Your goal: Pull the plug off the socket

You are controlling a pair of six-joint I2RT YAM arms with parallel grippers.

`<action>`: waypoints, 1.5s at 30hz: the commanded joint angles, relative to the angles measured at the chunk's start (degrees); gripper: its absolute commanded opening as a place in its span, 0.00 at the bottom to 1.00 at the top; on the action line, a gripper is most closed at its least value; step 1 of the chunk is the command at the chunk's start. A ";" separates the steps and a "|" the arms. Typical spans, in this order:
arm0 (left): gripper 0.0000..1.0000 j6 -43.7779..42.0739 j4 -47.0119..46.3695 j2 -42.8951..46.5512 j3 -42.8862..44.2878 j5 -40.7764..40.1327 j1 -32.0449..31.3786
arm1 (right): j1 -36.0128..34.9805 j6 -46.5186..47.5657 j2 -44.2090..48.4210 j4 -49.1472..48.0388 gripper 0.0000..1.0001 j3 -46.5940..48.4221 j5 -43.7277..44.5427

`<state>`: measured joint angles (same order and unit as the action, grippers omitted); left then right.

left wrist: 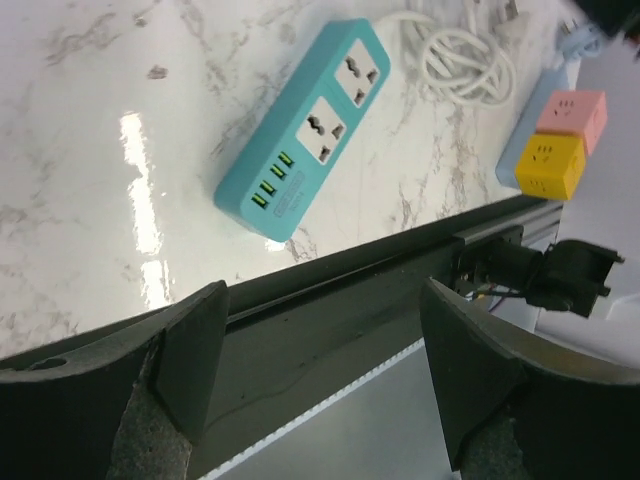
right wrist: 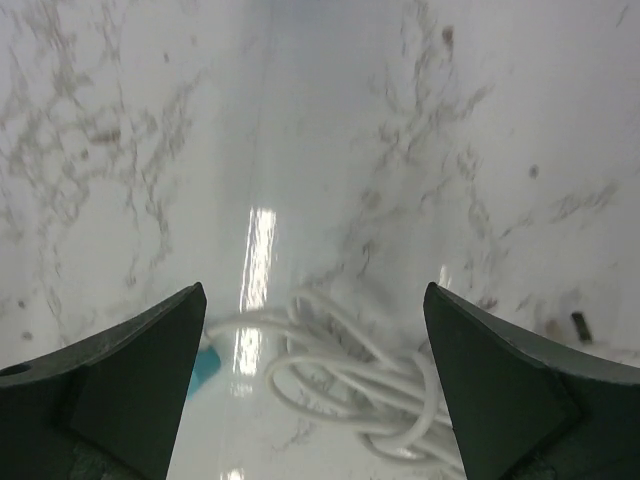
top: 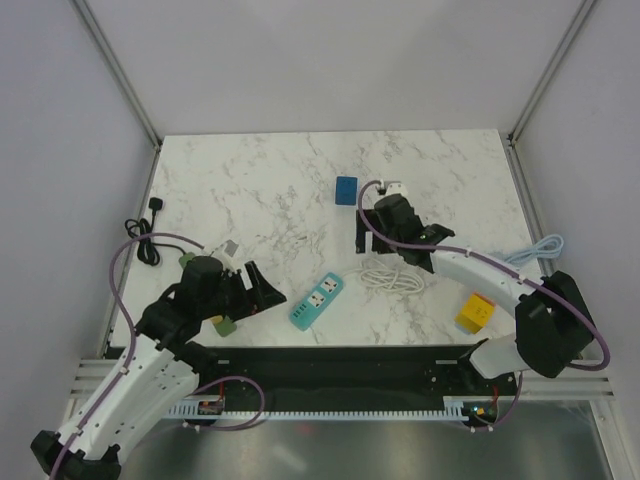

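Note:
The teal socket strip (top: pixel 316 300) lies flat near the table's front edge, and both of its sockets (left wrist: pixel 335 100) are empty. Its white cord (top: pixel 392 277) lies coiled to its right. My right gripper (top: pixel 396 243) hangs open above the cord coil (right wrist: pixel 390 385) with nothing between its fingers. My left gripper (top: pixel 258 292) is open and empty just left of the strip, over the marble.
A blue cube (top: pixel 346 190) sits behind and left of my right gripper. Yellow (top: pixel 476 312) and pink (left wrist: pixel 572 112) socket cubes lie at the front right, by a pale blue cable (top: pixel 540 250). A black plug with its cable (top: pixel 150 235) lies at the left edge.

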<state>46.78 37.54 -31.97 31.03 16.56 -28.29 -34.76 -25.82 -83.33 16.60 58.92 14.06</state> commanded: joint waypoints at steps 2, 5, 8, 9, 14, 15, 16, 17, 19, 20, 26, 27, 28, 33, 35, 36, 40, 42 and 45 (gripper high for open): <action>0.84 8.76 13.95 1.03 6.50 -9.61 0.43 | -3.99 -5.63 6.16 -2.96 0.98 -7.23 -7.02; 0.85 9.99 16.33 1.47 9.39 -11.01 0.34 | -8.90 -8.97 4.94 -8.94 0.98 -7.94 -8.96; 0.85 10.61 20.11 0.33 14.14 -16.26 0.43 | -16.71 -10.47 -1.72 -12.81 0.97 -5.40 -10.55; 0.85 10.78 22.73 -0.37 15.28 -18.55 0.43 | -18.05 -10.47 -2.79 -13.78 0.98 -3.91 -10.29; 0.90 14.37 32.83 -7.40 23.01 -30.43 0.52 | -21.22 -7.50 -7.89 -19.03 0.98 -0.39 -9.32; 0.91 14.39 32.86 -8.45 23.98 -32.53 0.52 | -21.14 -6.62 -8.51 -19.67 0.98 0.40 -9.32; 0.91 16.13 36.86 -9.94 25.12 -34.64 0.61 | -21.22 -5.39 -9.56 -20.29 0.98 1.37 -8.71; 0.92 17.10 38.56 -11.00 26.18 -38.40 0.61 | -21.05 -4.33 -10.61 -21.16 0.98 2.42 -8.36; 0.97 18.34 41.11 -13.73 28.73 -41.24 0.96 | -21.13 -0.66 -15.18 -22.84 0.98 7.07 -8.61; 0.99 18.60 41.38 -14.35 29.26 -41.86 1.13 | -21.05 0.50 -18.94 -23.19 0.98 9.09 -9.14; 0.99 14.49 36.57 -22.16 27.43 -42.24 10.43 | -21.05 7.36 -27.67 -28.97 0.98 19.31 -11.34; 1.00 12.30 35.33 -23.13 26.46 -41.61 13.93 | -21.05 8.15 -27.68 -30.38 0.98 18.52 -11.51; 1.00 11.32 34.28 -24.97 25.93 -41.08 15.45 | -21.05 9.29 -27.59 -32.40 0.98 17.30 -11.86; 1.00 5.61 24.45 -29.72 23.03 -37.83 24.14 | -20.26 12.37 -27.06 -43.05 0.98 9.13 -13.97; 1.00 3.85 21.19 -33.31 22.06 -35.64 26.17 | -20.34 14.30 -25.84 -41.57 0.98 8.41 -13.89; 1.00 3.14 19.26 -34.64 21.28 -34.93 27.92 | -20.08 14.66 -25.22 -42.00 0.98 6.84 -12.15; 1.00 2.96 15.82 -40.27 19.78 -34.57 29.77 | -17.71 12.65 -24.42 -49.28 0.98 1.47 -13.88; 1.00 2.79 14.41 -41.85 18.55 -34.49 29.79 | -16.04 10.98 -25.21 -51.40 0.98 1.03 -17.04; 1.00 3.13 12.56 -43.35 17.40 -34.40 29.87 | -15.60 9.91 -25.92 -52.46 0.98 1.11 -19.42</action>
<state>51.70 54.35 -74.56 49.19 -17.82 1.15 -50.85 -14.76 -110.30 -28.84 59.75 -1.56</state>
